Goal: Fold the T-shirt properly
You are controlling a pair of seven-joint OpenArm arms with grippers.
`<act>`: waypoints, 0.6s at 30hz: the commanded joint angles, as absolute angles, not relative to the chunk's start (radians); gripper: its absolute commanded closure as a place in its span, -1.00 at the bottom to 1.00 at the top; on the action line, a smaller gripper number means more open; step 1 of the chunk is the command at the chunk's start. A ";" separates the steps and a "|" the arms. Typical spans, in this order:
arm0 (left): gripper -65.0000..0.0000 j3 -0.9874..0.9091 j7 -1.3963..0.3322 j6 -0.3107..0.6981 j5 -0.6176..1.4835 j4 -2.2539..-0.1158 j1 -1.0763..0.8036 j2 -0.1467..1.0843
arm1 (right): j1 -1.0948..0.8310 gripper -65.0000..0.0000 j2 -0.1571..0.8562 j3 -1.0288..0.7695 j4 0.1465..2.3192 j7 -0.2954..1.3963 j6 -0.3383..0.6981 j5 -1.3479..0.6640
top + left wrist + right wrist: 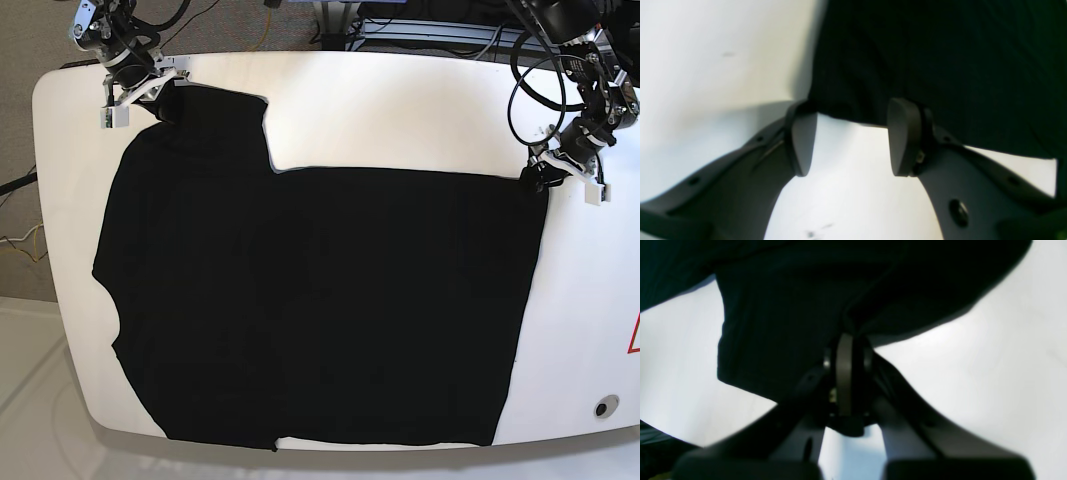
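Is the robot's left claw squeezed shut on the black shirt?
No, the left gripper has its jaws apart at the T-shirt edge.

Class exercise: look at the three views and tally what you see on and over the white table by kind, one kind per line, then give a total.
T-shirt (black): 1
Grippers: 2, the left gripper and the right gripper
Table (white): 1
Total: 4

base looks down over the whole table (pixel 400 110); wrist views sit close behind fingers, sharing t-shirt (pixel 320 300) corners.
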State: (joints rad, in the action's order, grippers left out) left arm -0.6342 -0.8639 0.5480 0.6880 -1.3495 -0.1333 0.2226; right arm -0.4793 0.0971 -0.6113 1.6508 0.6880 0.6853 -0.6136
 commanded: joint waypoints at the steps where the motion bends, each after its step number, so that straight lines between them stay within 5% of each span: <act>1: -0.03 -0.641 -0.848 0.551 0.691 -1.358 -0.131 0.237 | -0.480 1.00 0.109 -0.622 1.676 0.666 0.698 -0.632; 12: -0.05 -0.647 -0.839 0.553 0.689 -1.357 -0.140 0.236 | -0.477 1.00 0.110 -0.621 1.670 0.663 0.698 -0.630; 18: 0.47 -0.640 -0.860 0.554 0.694 -1.362 -0.151 0.246 | -0.478 1.00 0.109 -0.621 1.671 0.658 0.698 -0.628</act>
